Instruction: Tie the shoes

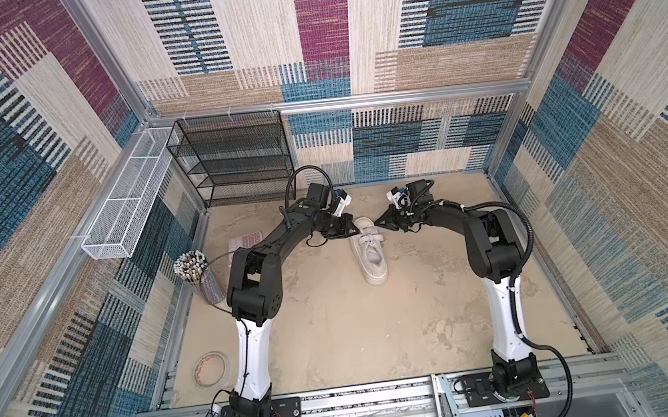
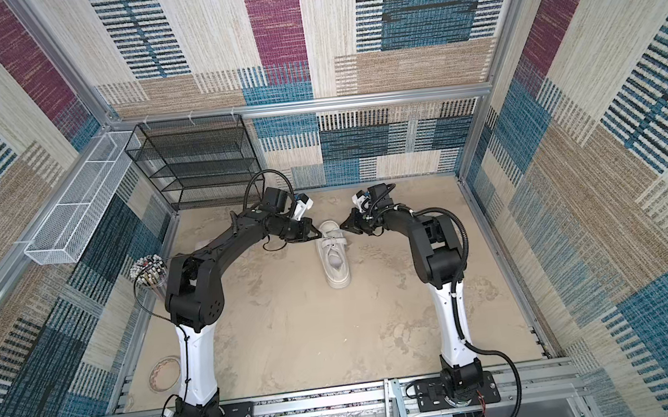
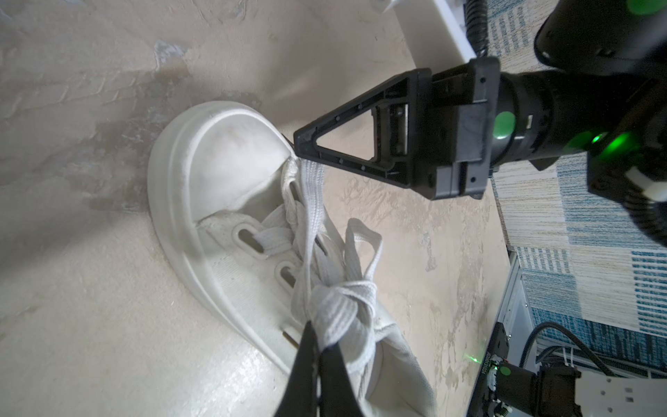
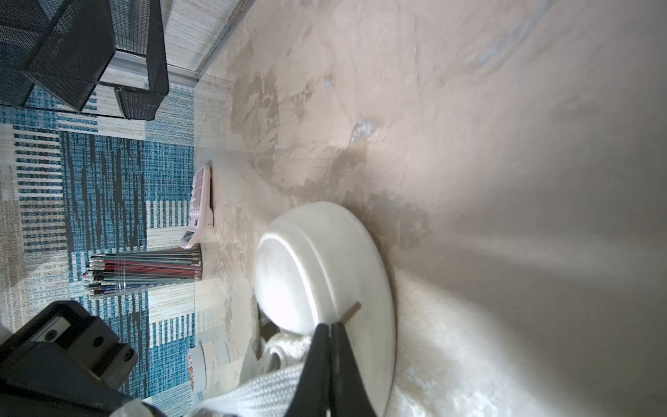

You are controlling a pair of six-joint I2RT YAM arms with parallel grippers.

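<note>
Sneaker sits just past table centre twd 12 o'clock, toe at 12, heel at 6, sole flat down. Left gripper reaches in from 9 o'clock, jaws clamped on a bunched fold of laces above the tongue. Looks like it's pinning the crossing so nothing slips.

Right gripper reaches in from 3 o'clock, by the toe cap, jaws pressed together on one flat strand just short of its aglet (the tip pokes out past the fingers). That strand runs straight and tight from the toe back to the bunch, so prob. a cinching pull: one end anchored, the other drawn out twd 3. Arms working from opp. sides keeps them clear of each other and puts the tension along the lace.

A slack loop lies beside the bunch, so the bow isn't snug yet, I'd say. Pencil cup at 9 and tape roll at 7 sit well apart, no obstacle.
</note>
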